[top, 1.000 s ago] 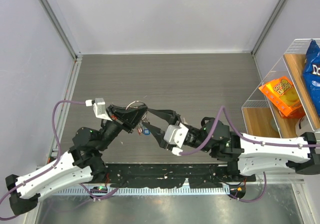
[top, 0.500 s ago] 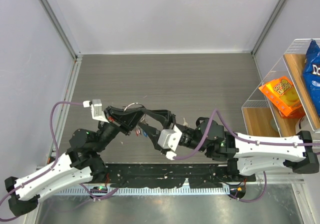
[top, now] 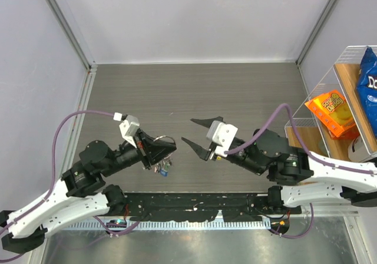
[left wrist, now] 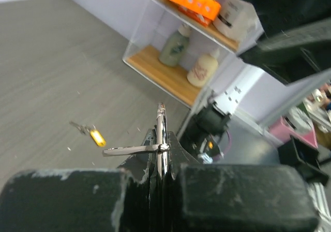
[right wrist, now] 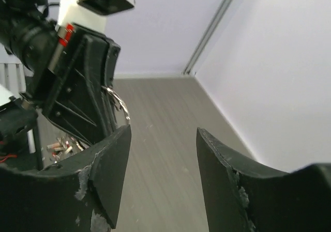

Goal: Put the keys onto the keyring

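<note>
From above, the thin silver wire keyring (top: 166,140) is pinched in the left fingers (top: 154,150), with coloured keys (top: 162,168) clustered just beside it. The right fingers (top: 202,122), black wedges, gape wide near the keyring, that arm reaching high. In the left wrist view the keyring stands edge-on between scuffed pads, and a yellow key (left wrist: 96,137) lies on the grained tabletop (left wrist: 41,61) beyond it. In the right wrist view the keyring sits beyond the spread fingers.

R hand (top: 187,130) backed off keyring (top: 166,140), L hand (top: 172,149) pulled nearer

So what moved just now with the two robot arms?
The right gripper pulled back to the right, open and empty. The left gripper swung toward the near edge, taking the keyring and its dangling keys along. It stays shut on the ring. The orange snack bag has not moved.
</note>
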Controlling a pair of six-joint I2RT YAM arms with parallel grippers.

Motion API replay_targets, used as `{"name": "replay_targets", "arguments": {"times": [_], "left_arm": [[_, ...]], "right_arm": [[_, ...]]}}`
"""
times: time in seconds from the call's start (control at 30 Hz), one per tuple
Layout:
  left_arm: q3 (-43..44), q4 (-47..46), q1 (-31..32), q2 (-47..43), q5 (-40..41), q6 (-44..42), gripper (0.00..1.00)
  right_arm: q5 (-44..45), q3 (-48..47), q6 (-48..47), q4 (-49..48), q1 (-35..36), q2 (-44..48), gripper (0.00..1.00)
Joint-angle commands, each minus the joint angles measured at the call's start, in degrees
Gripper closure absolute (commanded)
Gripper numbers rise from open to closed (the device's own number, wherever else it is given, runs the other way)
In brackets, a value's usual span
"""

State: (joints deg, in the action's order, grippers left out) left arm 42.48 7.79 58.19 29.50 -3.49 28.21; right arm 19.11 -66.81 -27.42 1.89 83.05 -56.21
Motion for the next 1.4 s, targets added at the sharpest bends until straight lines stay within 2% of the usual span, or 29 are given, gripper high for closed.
{"name": "replay_targets", "arguments": {"times": [0.0, 0.1, 0.2, 0.27, 0.33, 0.6, 0.87, 1.17, 1.37], "left_arm": [[5.9, 15.2, -0.2, 4.0, -12.8, 3.5, 1.00], [3.6, 15.4, -0.2, 6.7, -22.1, 8.2, 1.00], [-2.4, 5.7, -0.2, 7.6, -31.1, 18.2, 1.00], [-6.7, -3.6, -0.2, 7.1, -32.9, 24.6, 1.00], [-7.7, -5.7, -0.3, 6.9, -32.1, 26.8, 1.00], [-1.4, -3.3, -0.2, 11.4, -28.5, 20.8, 1.00], [4.9, -0.9, -0.2, 16.8, -29.2, 14.8, 1.00], [12.9, 5.0, -0.1, 18.8, -34.5, 9.9, 1.00], [15.6, 7.3, -0.2, 19.5, -37.1, 10.1, 1.00]], "right_arm": [[5.8, -4.8, 14.1, 16.7, 0.2, 2.3, 0.40], [4.6, -4.1, 18.3, 20.7, 0.2, 4.3, 0.40], [3.7, -1.8, 22.4, 22.7, 0.2, 7.2, 0.40], [2.9, 0.3, 23.9, 22.7, 0.2, 10.6, 0.40], [2.2, 2.0, 25.4, 22.7, 0.2, 12.9, 0.40], [1.1, 5.2, 30.0, 25.1, 0.2, 19.7, 0.41], [-1.6, 6.7, 32.3, 29.7, 0.2, 20.3, 0.43], [-12.9, 12.8, 24.0, 29.0, 0.2, 26.0, 0.40], [-13.7, 19.3, 16.1, 19.7, 0.2, 28.6, 0.39]]}}
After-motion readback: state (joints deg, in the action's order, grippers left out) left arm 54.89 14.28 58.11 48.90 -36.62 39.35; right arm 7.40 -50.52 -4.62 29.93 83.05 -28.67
